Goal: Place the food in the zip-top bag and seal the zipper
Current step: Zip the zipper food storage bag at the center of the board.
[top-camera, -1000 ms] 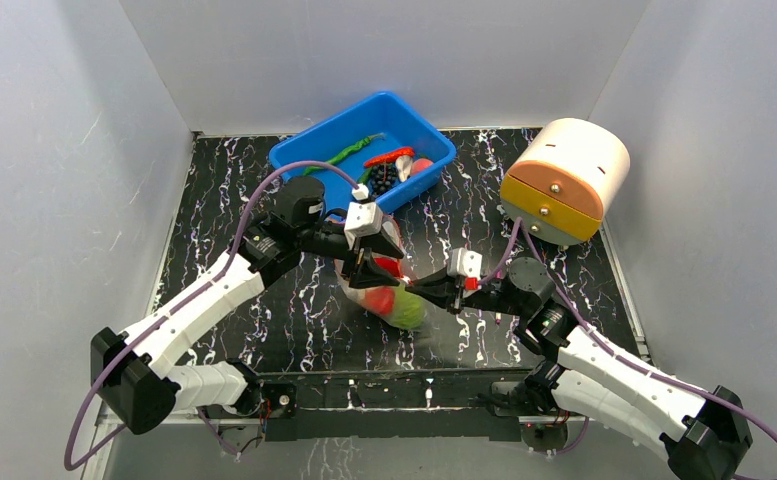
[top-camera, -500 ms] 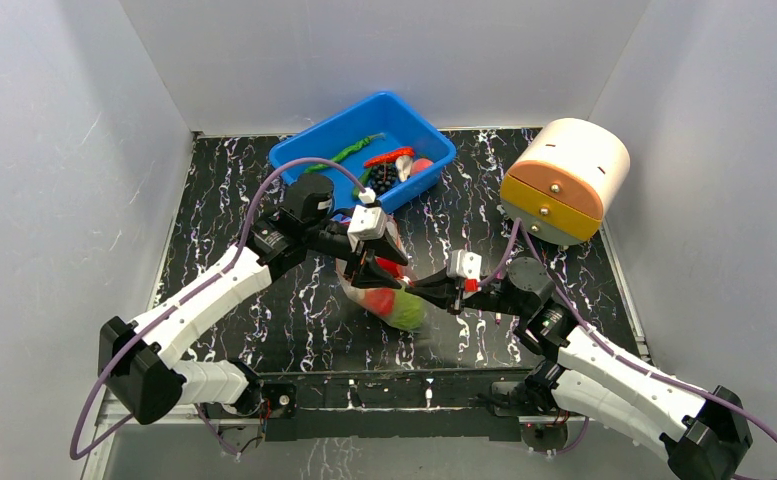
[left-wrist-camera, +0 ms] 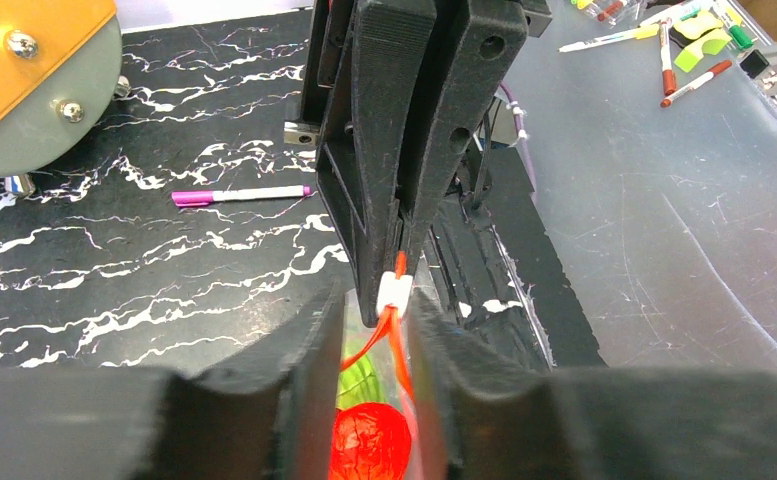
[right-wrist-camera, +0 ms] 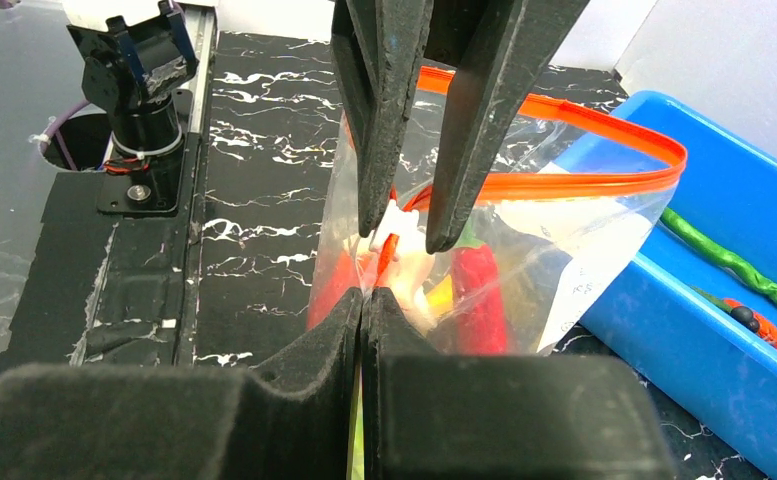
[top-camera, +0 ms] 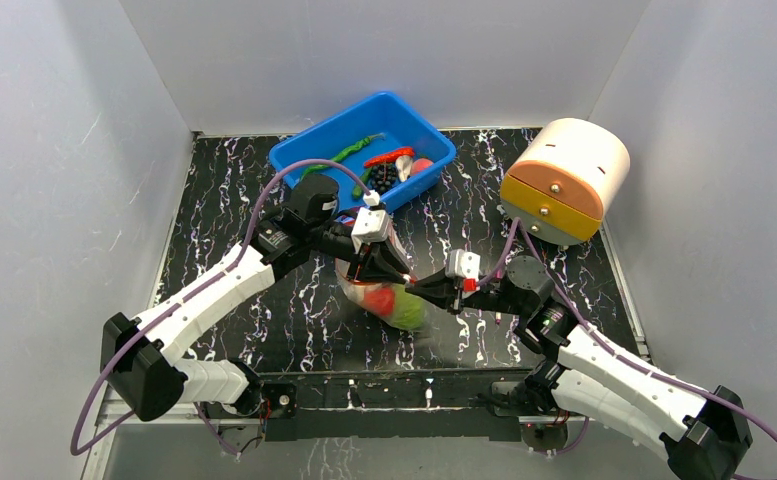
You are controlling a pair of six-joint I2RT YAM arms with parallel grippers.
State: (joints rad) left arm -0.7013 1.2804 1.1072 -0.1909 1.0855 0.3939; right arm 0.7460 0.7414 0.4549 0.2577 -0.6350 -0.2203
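Between the left gripper's (left-wrist-camera: 376, 320) parted fingers runs the zipper (right-wrist-camera: 564, 185), its white end clenched in the right gripper (right-wrist-camera: 362, 305).

Fixed overhead camera, above and behind the arm bases, looks down on the whole bench (top-camera: 464, 210), with the zip-top bag (top-camera: 389, 303) near mid-frame. Left wrist camera rides close above the bag, sighting past the left end effector (left-wrist-camera: 369, 330) to the right end effector (left-wrist-camera: 396, 275) beyond the bag. Right wrist camera, equally close, faces back across the bag from the opposite side. All three views share the bag and its zipper (right-wrist-camera: 564, 185).
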